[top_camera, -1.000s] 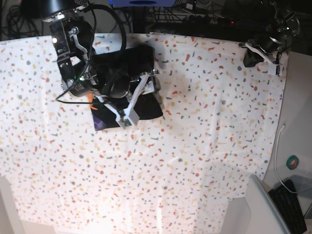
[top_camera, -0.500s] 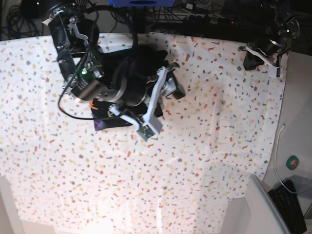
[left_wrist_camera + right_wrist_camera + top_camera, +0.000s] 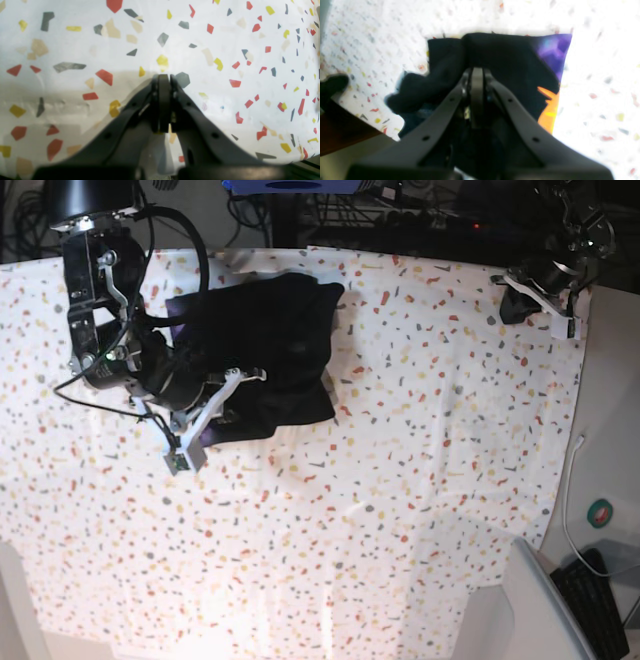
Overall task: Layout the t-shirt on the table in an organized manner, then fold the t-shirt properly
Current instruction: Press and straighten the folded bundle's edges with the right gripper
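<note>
The right gripper hangs clenched over the black t-shirt, its jaws pressed flat together; whether any cloth is caught between them cannot be told. The shirt lies bunched in a folded heap on the far left part of the speckled desk, a purple-and-orange print showing at 1 edge. At the far right corner, the left gripper sits clenched and holding nothing, just above the bare desk cover, well apart from the shirt.
</note>
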### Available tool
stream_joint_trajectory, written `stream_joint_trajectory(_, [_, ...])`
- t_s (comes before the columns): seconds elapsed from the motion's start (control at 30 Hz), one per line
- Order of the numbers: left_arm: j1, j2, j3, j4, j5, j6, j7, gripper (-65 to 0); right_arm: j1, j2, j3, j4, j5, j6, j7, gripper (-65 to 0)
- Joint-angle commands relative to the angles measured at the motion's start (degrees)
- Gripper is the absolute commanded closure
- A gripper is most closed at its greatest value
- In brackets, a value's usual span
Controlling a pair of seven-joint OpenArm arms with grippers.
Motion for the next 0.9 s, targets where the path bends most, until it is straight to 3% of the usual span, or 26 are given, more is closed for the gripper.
stream_joint_trajectory(0.0, [0.4, -0.6, -0.2, 0.0, 1.9, 1.0, 1.9, 0.0, 1.3, -0.4, -0.3, -0.3, 0.7, 0.4, 0.9, 0.0])
stream_joint_trajectory(0.13, [0.4, -0.6, -0.2, 0.0, 1.9, 1.0, 1.9, 0.0, 3.0, -0.7, -4.5, -5.4, 0.7, 0.4, 1.1, 0.0])
stream_joint_trajectory(0.3, [0.4, -0.4, 0.1, 0.1, 1.9, 1.0, 1.9, 0.0, 5.0, -0.8, -12.3, -6.1, 0.7, -0.1, 7.0, 0.0])
stream_joint_trajectory(0.43, [0.5, -0.4, 0.1, 0.1, 1.9, 1.0, 1.9, 0.0, 8.3, -1.9, -19.4, -9.6, 0.8, -5.9, 7.2, 0.0])
stream_joint_trajectory(0.6, [0.6, -0.4, 0.0, 0.4, 1.9, 1.0, 1.9, 0.0, 10.6, -2.2, -25.1, -13.1, 0.8, -6.3, 6.9, 0.0])
stream_joint_trajectory(0.73, [0.7, -0.4, -0.2, 0.5, 1.9, 1.0, 1.9, 0.0, 9.0, 0.6, -23.3, -4.7, 1.0, -6.7, 6.8, 0.0])
stream_joint_trajectory(0.87, [0.7, -0.4, 0.0, 0.6, 1.9, 1.0, 1.9, 0.0, 7.0, 0.5, -16.0, -3.1, 0.8, -6.7, 6.9, 0.0])
